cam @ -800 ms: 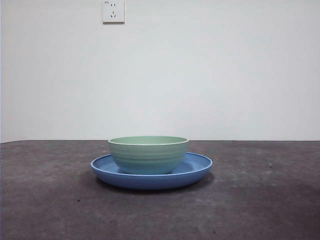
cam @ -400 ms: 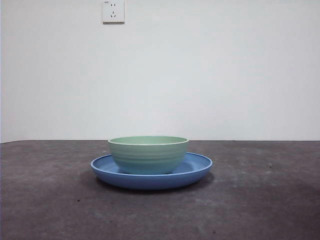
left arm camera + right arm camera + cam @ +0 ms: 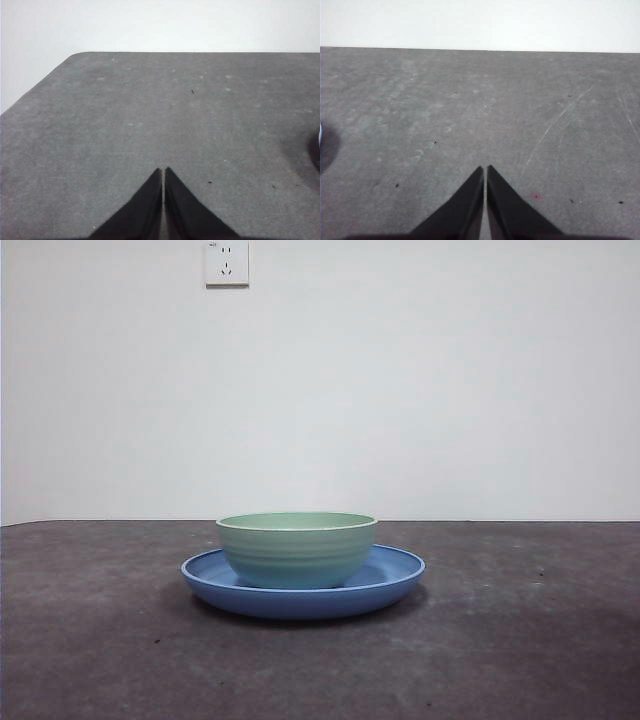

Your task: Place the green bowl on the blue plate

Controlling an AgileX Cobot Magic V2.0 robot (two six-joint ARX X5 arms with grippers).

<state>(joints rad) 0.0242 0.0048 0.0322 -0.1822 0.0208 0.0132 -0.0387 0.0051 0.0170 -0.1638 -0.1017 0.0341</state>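
Front view: the bowl is sitting upright in the middle of the plate, and the plate is lying flat on the dark table, with a white wall socket showing high behind. Neither arm is showing here. The left hand is hanging over bare table, jaws pressed together, gripping nothing. The right hand is hanging the same way, closed and empty.
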